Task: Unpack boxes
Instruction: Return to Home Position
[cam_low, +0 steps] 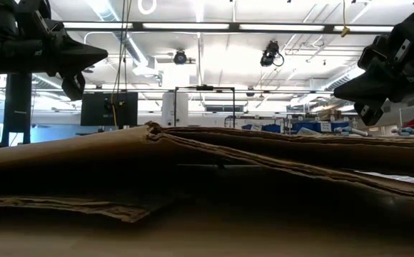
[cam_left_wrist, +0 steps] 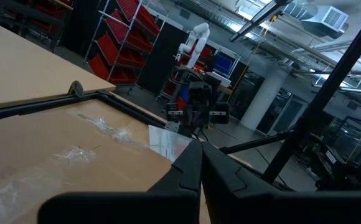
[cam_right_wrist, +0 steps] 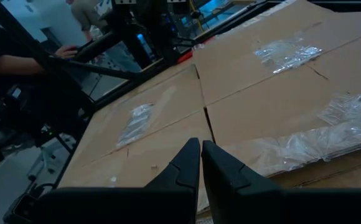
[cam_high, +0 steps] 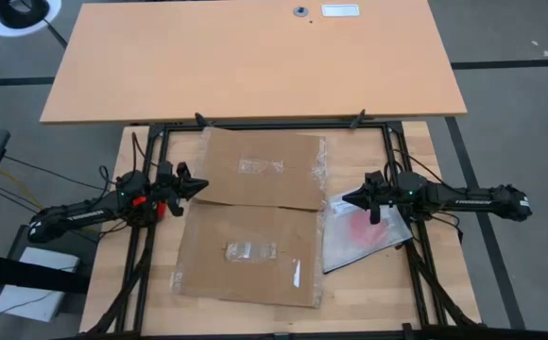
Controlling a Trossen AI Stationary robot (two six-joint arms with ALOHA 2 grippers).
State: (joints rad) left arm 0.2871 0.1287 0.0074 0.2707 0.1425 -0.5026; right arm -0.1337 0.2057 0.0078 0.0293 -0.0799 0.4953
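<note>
The box (cam_high: 255,227) lies flat and looks finished, so your left gripper (cam_high: 202,186) and right gripper (cam_high: 348,199) hang at its sides, fingers together, empty, free to retire.

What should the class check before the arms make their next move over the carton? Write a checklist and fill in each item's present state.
1. Carton flat: ok. The carton lies opened out on the table.
2. Left hand empty: ok. The left hand is shut on nothing, at the carton's left edge.
3. Right hand empty: ok. The right hand is shut on nothing, by the carton's right edge.
4. Hands clear of the cardboard: ok. The low view shows both raised above it.
5. Plastic bag free of the carton: cannot tell. Its edge meets the carton's right side.
</note>
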